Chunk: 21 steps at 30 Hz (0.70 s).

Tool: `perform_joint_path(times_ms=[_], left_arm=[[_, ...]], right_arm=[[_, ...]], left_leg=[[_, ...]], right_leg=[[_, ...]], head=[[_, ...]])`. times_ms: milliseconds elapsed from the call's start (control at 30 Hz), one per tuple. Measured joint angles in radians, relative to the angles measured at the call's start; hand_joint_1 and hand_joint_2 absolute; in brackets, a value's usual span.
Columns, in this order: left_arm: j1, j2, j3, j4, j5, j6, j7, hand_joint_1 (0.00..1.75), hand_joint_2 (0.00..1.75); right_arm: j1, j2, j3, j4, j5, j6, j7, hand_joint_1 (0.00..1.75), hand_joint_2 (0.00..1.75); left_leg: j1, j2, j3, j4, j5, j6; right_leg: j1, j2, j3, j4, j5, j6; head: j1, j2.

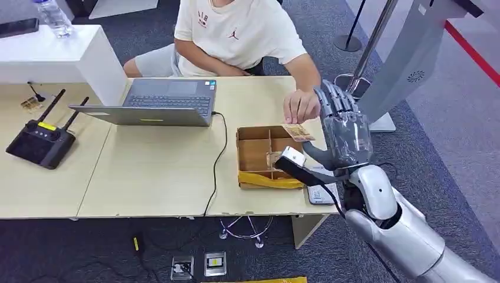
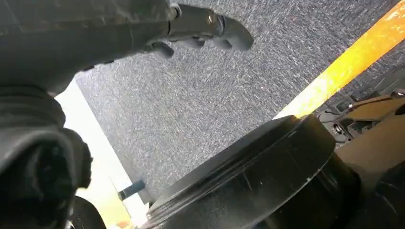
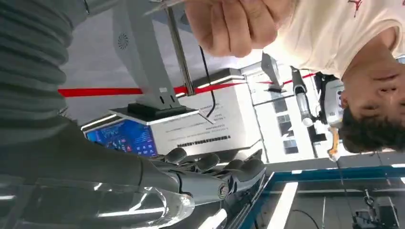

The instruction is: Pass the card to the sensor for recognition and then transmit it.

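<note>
A person's hand (image 1: 301,106) holds a small tan card (image 1: 299,133) over the cardboard box (image 1: 255,154) on the table. My right hand (image 1: 345,127) is raised just right of the card, fingers stretched and apart, with nothing in it. In the right wrist view its fingers (image 3: 215,177) lie straight and empty, apart from the person's hand (image 3: 229,24). A white flat sensor pad (image 1: 321,193) lies at the table's near right corner, partly behind my right forearm. My left hand (image 2: 205,26) hangs over grey carpet and holds nothing.
An open laptop (image 1: 159,101) with a black cable sits mid-table, and a black remote controller lies at the left. The seated person (image 1: 236,32) is behind the table. A silver kiosk stand (image 1: 407,65) rises to the right of my right hand.
</note>
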Motion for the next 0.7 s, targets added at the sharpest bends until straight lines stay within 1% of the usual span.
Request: perform_joint_path(times_ms=[100, 133, 167, 200, 233, 500, 700], left_arm=[[-0.001, 0.000, 0.000, 0.000, 0.001, 0.000, 0.000, 0.00, 0.00], [-0.001, 0.001, 0.000, 0.000, 0.002, 0.000, 0.000, 0.00, 0.00], [-0.001, 0.002, 0.000, 0.000, 0.006, 0.000, -0.001, 0.00, 0.00], [-0.001, 0.002, 0.000, 0.000, 0.010, 0.000, -0.002, 0.00, 0.00], [-0.001, 0.002, 0.000, 0.000, 0.012, 0.000, -0.002, 0.00, 0.00], [-0.001, 0.003, 0.000, 0.000, 0.023, 0.000, -0.010, 0.00, 0.00], [-0.002, 0.005, 0.000, 0.000, 0.021, 0.000, -0.011, 0.00, 0.00]], right_arm=[[-0.007, 0.005, 0.018, 0.015, -0.015, -0.003, 0.000, 0.00, 1.75], [-0.009, 0.008, 0.025, 0.020, -0.019, -0.003, 0.000, 0.05, 1.75], [-0.010, 0.009, 0.030, 0.025, -0.023, -0.004, 0.000, 0.24, 1.75], [-0.011, 0.011, 0.035, 0.030, -0.026, -0.004, 0.000, 1.29, 1.75], [-0.013, 0.012, 0.040, 0.033, -0.030, -0.004, 0.000, 1.75, 1.75], [-0.031, 0.020, 0.078, 0.057, -0.056, -0.004, 0.000, 1.75, 1.75], [-0.039, 0.021, 0.090, 0.069, -0.063, -0.003, 0.000, 1.75, 1.75]], left_leg=[[0.000, 0.000, 0.000, 0.000, 0.000, 0.000], [0.000, 0.000, 0.000, 0.000, 0.000, 0.000], [0.000, 0.000, 0.000, 0.000, 0.000, 0.000], [0.000, 0.000, 0.000, 0.000, 0.000, 0.000], [0.000, 0.000, 0.000, 0.000, 0.000, 0.000], [0.000, 0.000, 0.000, 0.000, 0.000, 0.000], [0.000, 0.000, 0.000, 0.000, 0.000, 0.000]], right_leg=[[0.000, 0.000, 0.000, 0.000, 0.000, 0.000], [0.000, 0.000, 0.000, 0.000, 0.000, 0.000], [0.000, 0.000, 0.000, 0.000, 0.000, 0.000], [0.000, 0.000, 0.000, 0.000, 0.000, 0.000], [0.000, 0.000, 0.000, 0.000, 0.000, 0.000], [0.000, 0.000, 0.000, 0.000, 0.000, 0.000], [0.000, 0.000, 0.000, 0.000, 0.000, 0.000]], head=[[0.000, 0.000], [0.000, 0.000], [0.000, 0.000], [0.000, 0.000], [0.000, 0.000], [0.000, 0.000], [0.000, 0.000]])
